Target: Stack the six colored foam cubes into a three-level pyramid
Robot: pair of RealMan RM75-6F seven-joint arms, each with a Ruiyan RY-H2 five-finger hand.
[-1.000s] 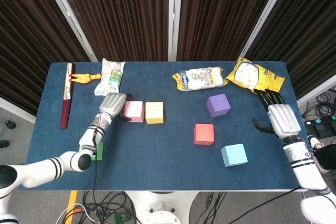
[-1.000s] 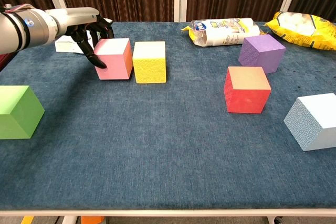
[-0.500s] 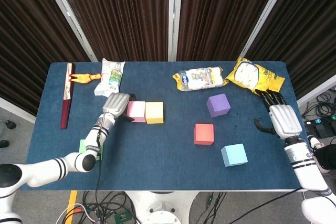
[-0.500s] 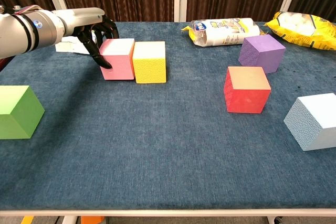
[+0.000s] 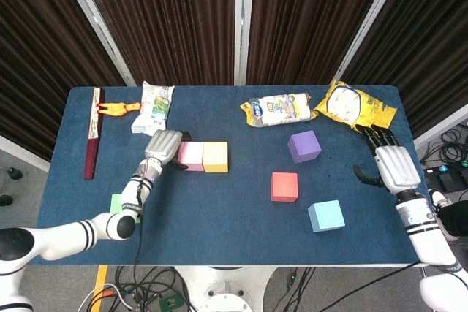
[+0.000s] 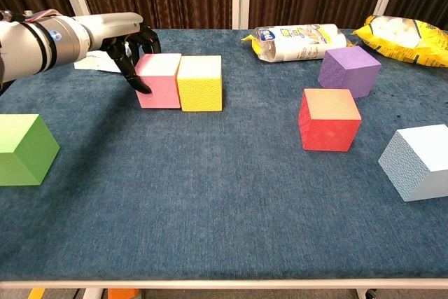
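The blue worktop (image 5: pixel 219 210) has its widest bare stretch along the near edge, between the green cube (image 6: pixel 22 149) at the near left and the light blue cube (image 6: pixel 418 162) at the near right. Mid-worktop, the pink cube (image 5: pixel 191 156) and the yellow cube (image 5: pixel 216 156) sit side by side with faces touching (no gap shows in the chest view). The left hand (image 5: pixel 162 147) is at the pink cube's outer side, dark fingers (image 6: pixel 134 75) curled around the cube; it grips it between thumb and fingers. The red cube (image 5: pixel 284 186) stands alone right of centre, well apart from the pair, with the purple cube (image 5: pixel 303 146) behind it and the light blue cube nearer the front edge. The right hand (image 5: pixel 390 164) rests near the right edge, fingers spread and holding nothing, just in front of the yellow snack bag (image 5: pixel 353 107). Along the far edge lie a clear wrapped packet (image 5: pixel 279 109), a white packet (image 5: pixel 153 107) behind the left hand, and at the far left a dark red bar (image 5: pixel 92 133) with a small orange toy (image 5: pixel 118 108) beside it.
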